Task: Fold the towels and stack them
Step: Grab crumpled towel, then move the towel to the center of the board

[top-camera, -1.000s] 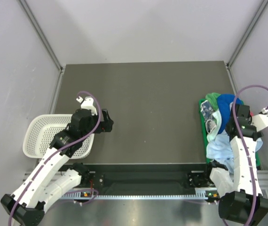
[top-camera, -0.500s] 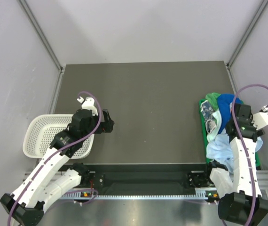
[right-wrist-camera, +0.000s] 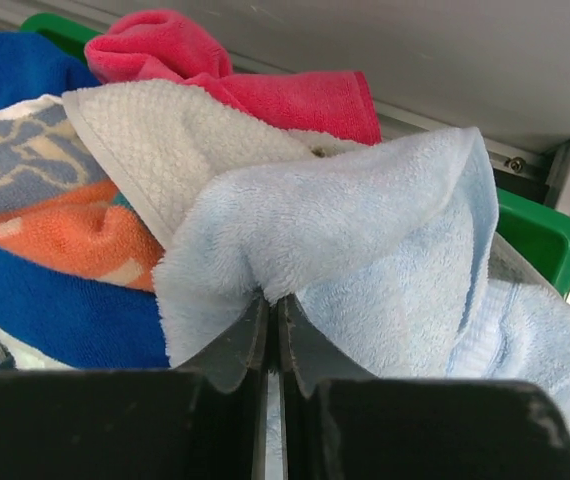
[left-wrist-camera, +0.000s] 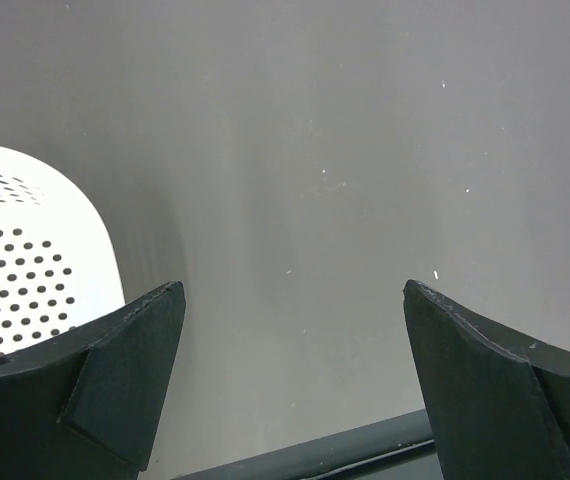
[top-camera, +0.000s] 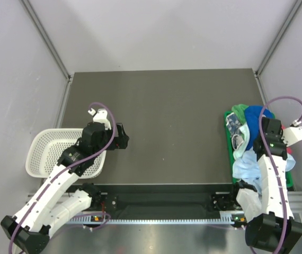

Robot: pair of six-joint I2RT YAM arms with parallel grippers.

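The towels lie heaped in a green tray point(top-camera: 228, 153) at the table's right edge. Uppermost in the right wrist view is a pale blue towel point(right-wrist-camera: 365, 230), and my right gripper point(right-wrist-camera: 274, 300) is shut on a pinched fold of it. Round it lie a pink towel point(right-wrist-camera: 265, 80), a whitish towel point(right-wrist-camera: 175, 140), a teal-and-orange printed towel point(right-wrist-camera: 55, 200) and a royal blue towel point(right-wrist-camera: 55, 310). From above, the right arm covers part of the pile point(top-camera: 245, 168). My left gripper point(left-wrist-camera: 295, 290) hangs wide open over bare table, holding nothing.
A white mesh basket point(top-camera: 45, 153) sits at the table's near left corner, just left of the left gripper point(top-camera: 123, 136). The tray's green rim point(right-wrist-camera: 535, 230) shows behind the towels. Grey walls and metal frame posts enclose the dark table point(top-camera: 167, 116).
The right gripper's jaws have closed on a fold of the pale blue towel, and its wrist has shifted slightly. The left arm has barely moved.
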